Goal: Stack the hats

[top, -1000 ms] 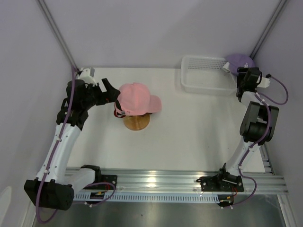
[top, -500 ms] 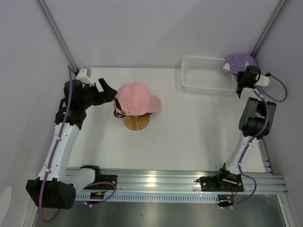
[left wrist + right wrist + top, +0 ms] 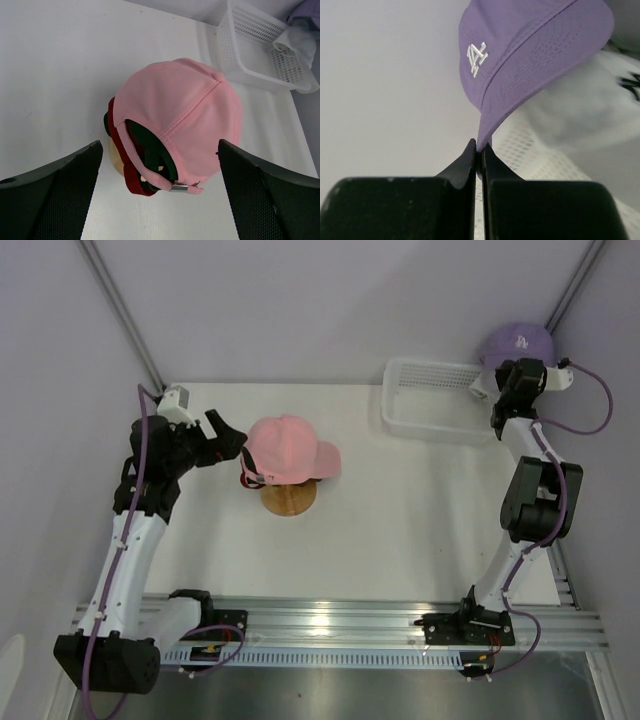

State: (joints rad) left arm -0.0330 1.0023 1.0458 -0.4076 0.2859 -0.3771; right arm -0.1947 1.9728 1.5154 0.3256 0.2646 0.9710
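Above white table (image 3: 400,530), right claw (image 3: 479,148) pinches lavender cap (image 3: 530,50) brim-down, apparently; left claw (image 3: 226,430) gapes.

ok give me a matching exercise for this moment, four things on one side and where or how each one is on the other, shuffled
1. pink cap
2. lavender cap
3. left claw
4. white basket

a. brim pinched in the shut right claw
b. far right part of the table
c. topmost on the wooden stand
d. open, beside the wooden stand

Pairs: 1-c, 2-a, 3-d, 4-b
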